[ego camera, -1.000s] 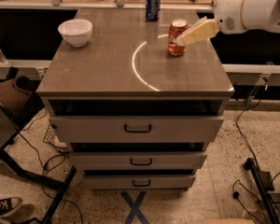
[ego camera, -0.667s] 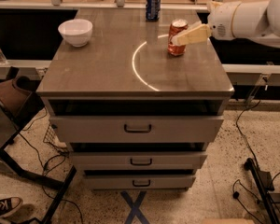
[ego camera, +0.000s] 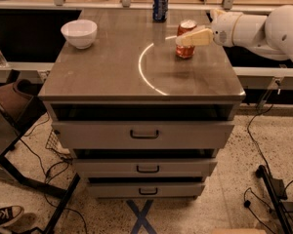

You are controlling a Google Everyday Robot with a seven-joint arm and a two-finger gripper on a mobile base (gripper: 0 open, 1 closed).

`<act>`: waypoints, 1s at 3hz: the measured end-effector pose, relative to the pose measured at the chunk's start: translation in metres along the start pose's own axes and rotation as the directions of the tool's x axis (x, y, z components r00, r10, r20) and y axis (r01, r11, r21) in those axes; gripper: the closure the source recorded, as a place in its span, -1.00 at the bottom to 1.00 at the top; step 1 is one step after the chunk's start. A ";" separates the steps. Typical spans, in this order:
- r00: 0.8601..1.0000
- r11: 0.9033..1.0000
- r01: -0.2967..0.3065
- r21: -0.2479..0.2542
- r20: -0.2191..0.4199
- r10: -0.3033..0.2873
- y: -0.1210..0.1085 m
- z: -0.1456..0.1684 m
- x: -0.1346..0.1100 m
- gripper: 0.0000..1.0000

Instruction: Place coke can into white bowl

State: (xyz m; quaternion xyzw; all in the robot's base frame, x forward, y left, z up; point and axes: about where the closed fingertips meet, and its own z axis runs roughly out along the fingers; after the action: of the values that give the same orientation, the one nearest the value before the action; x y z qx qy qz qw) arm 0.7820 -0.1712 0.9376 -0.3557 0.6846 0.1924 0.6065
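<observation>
The coke can (ego camera: 186, 50), red-orange with a silver top, stands upright on the right rear part of the grey cabinet top (ego camera: 107, 72). My gripper (ego camera: 183, 38) reaches in from the right on the white arm and is at the can, across its upper half. The can still rests on the surface. The white bowl (ego camera: 79, 33) sits empty near the left rear corner, well to the left of the can and the gripper.
A dark blue can (ego camera: 160, 5) stands upright at the back edge, just behind and left of the coke can. A pale ring of light (ego camera: 142, 69) marks the top. The cabinet has three drawers (ego camera: 144, 134). A chair (ego camera: 10, 106) and cables are on the floor at left.
My arm has come lower and its wrist more level, bringing the gripper closer onto the coke can. The can, the bowl and the blue can have not moved.
</observation>
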 end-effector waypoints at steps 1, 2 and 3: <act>0.997 0.998 -0.062 -0.020 0.041 0.062 0.000 0.020 0.016 -1.00; 0.996 0.997 -0.070 -0.027 0.044 0.071 0.002 0.025 0.018 -0.73; 0.996 0.997 -0.071 -0.032 0.045 0.072 0.004 0.028 0.018 -0.27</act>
State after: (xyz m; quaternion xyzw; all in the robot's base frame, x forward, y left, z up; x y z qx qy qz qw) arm 0.7985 -0.1541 0.9141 -0.3356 0.6799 0.2325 0.6092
